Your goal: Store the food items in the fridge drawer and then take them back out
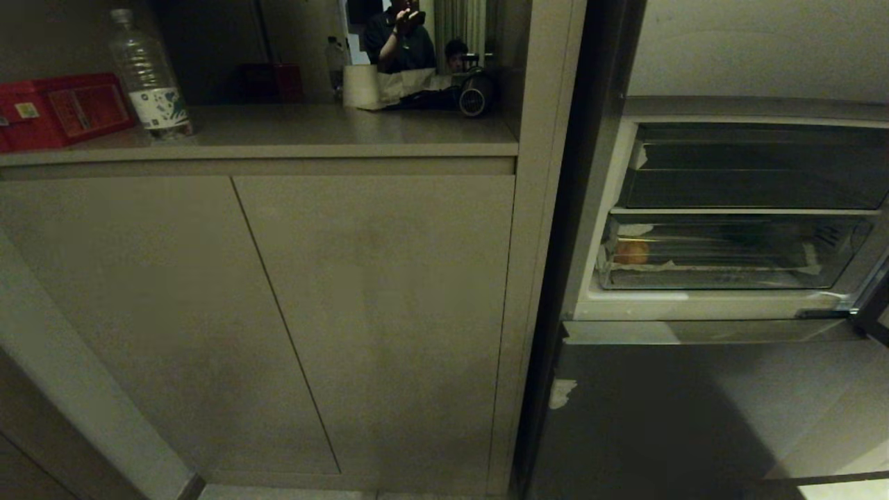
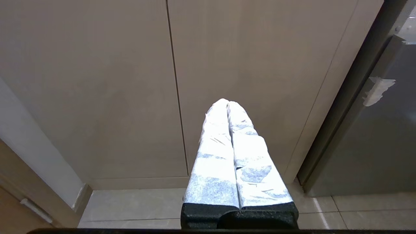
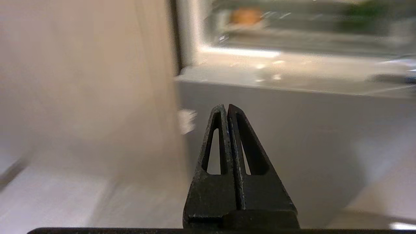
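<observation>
The fridge drawer (image 1: 729, 276), clear with a ribbed floor, sits pushed in at the bottom of the open fridge compartment. An orange-tan lumpy food item (image 1: 632, 251) lies at its left end, and it shows blurred in the right wrist view (image 3: 246, 15). A dark-green food item (image 3: 364, 9) lies further right in the drawer. My right gripper (image 3: 226, 106) is shut and empty, in front of the grey lower fridge panel (image 3: 308, 130), below the drawer. My left gripper (image 2: 227, 102), its fingers wrapped in white, is shut and empty, facing the cabinet doors (image 2: 130, 81) near the floor. Neither arm shows in the head view.
A shallower clear tray (image 1: 750, 173) sits above the drawer. Left of the fridge stands a beige cabinet (image 1: 375, 312); its counter holds a water bottle (image 1: 147, 76), a red box (image 1: 62, 110) and a paper roll (image 1: 361, 85). A person (image 1: 399, 35) is at the back. A dark door edge (image 1: 874, 305) stands at the far right.
</observation>
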